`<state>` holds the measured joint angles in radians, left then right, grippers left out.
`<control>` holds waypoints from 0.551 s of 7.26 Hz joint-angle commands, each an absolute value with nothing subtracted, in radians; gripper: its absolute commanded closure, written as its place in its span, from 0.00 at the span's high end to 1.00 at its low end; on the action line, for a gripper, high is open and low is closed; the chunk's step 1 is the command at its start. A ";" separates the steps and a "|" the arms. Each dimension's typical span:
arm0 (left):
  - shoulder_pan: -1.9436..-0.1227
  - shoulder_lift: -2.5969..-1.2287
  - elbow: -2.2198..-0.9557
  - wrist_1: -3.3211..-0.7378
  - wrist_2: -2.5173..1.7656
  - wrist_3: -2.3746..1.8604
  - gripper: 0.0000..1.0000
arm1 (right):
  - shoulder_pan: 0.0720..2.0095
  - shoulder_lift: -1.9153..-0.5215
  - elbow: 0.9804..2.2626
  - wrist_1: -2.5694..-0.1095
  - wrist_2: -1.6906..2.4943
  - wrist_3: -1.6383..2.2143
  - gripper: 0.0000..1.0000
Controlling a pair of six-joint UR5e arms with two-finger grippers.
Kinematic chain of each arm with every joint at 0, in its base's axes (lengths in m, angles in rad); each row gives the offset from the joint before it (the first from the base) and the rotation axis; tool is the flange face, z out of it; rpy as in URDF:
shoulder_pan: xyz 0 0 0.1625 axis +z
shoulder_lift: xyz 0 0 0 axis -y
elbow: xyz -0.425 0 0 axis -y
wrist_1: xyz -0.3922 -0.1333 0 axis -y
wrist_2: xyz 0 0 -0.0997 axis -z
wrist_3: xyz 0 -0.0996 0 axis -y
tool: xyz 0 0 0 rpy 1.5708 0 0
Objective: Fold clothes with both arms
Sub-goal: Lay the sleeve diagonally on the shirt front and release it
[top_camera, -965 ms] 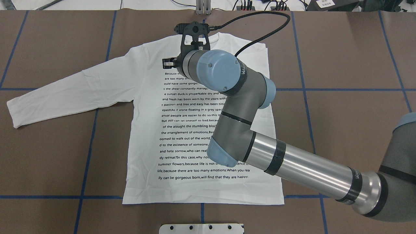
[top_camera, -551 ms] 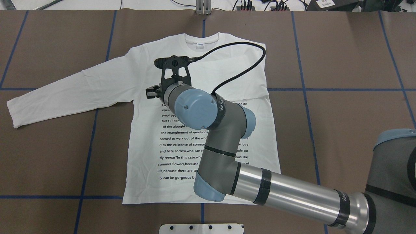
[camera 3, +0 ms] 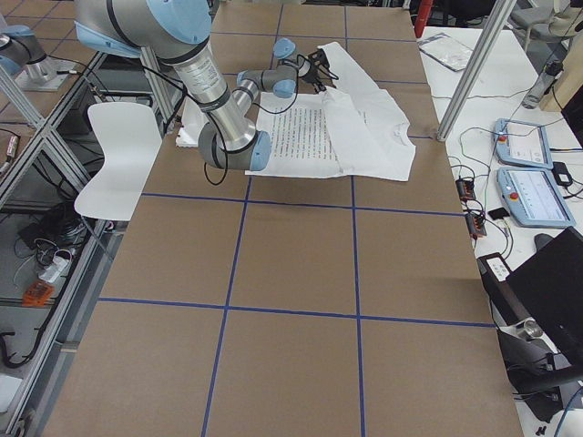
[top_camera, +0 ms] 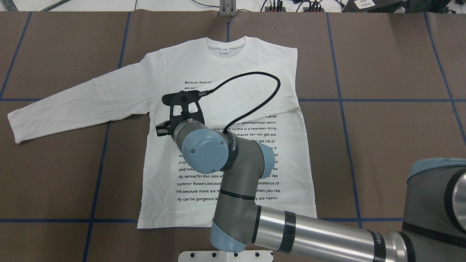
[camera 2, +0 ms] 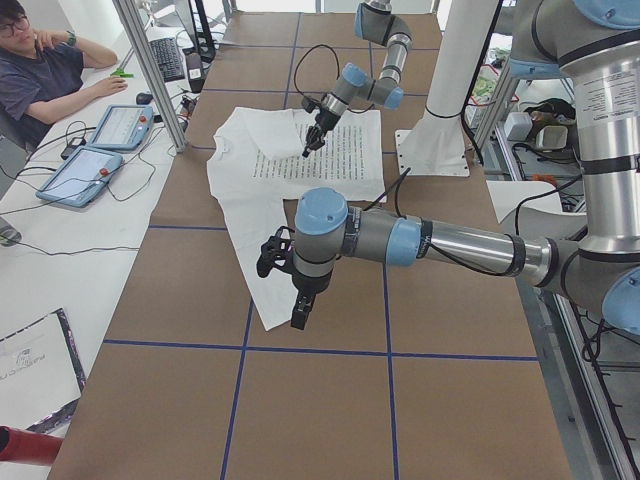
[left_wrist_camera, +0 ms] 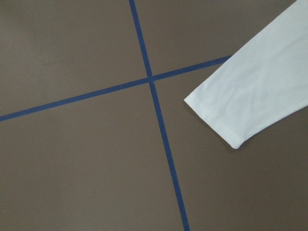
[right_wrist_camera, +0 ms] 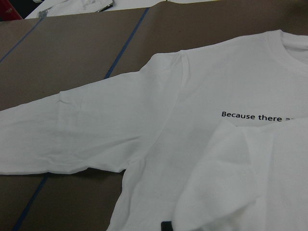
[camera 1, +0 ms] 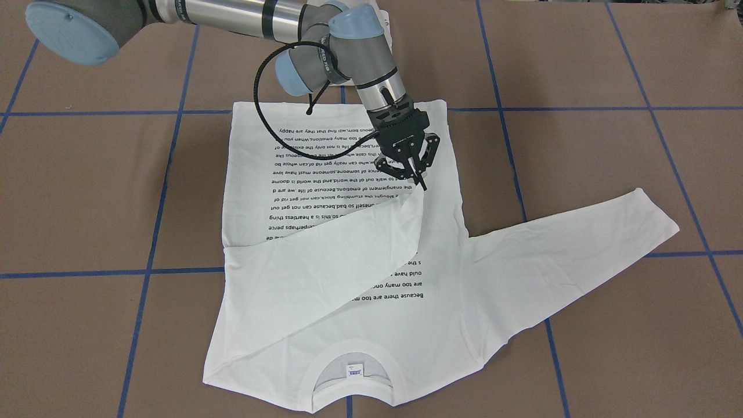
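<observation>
Jaws on the right arm [camera 1: 371,64] are pinching shut on the folded-over sleeve cuff [camera 1: 419,200], holding it just above the T-shirt [camera 1: 371,325]'s print. The shirt's lying flat mid-worktop [camera 1: 580,145], with the other sleeve [camera 1: 580,244] sticking out and brown surface running wide past both sides. The left arm [camera 2: 440,240] is hanging its jaws over that sleeve's end, can't tell if they're open.
</observation>
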<state>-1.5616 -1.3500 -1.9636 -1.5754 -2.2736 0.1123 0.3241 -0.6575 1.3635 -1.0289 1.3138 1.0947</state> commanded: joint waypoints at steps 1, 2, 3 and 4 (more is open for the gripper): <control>-1.562 -1.350 -1.960 -1.578 -2.272 0.115 1.00 | 0.319 -0.640 1.376 -1.177 1.301 1.094 1.00; -1.562 -1.350 -1.960 -1.577 -2.272 0.120 1.00 | 0.321 -0.602 1.373 -1.243 1.302 1.095 1.00; -1.562 -1.350 -1.962 -1.578 -2.272 0.120 1.00 | 0.345 -0.588 1.371 -1.274 1.324 1.097 1.00; -1.560 -1.361 -1.963 -1.586 -2.273 0.114 1.00 | 0.391 -0.591 1.364 -1.278 1.429 1.104 1.00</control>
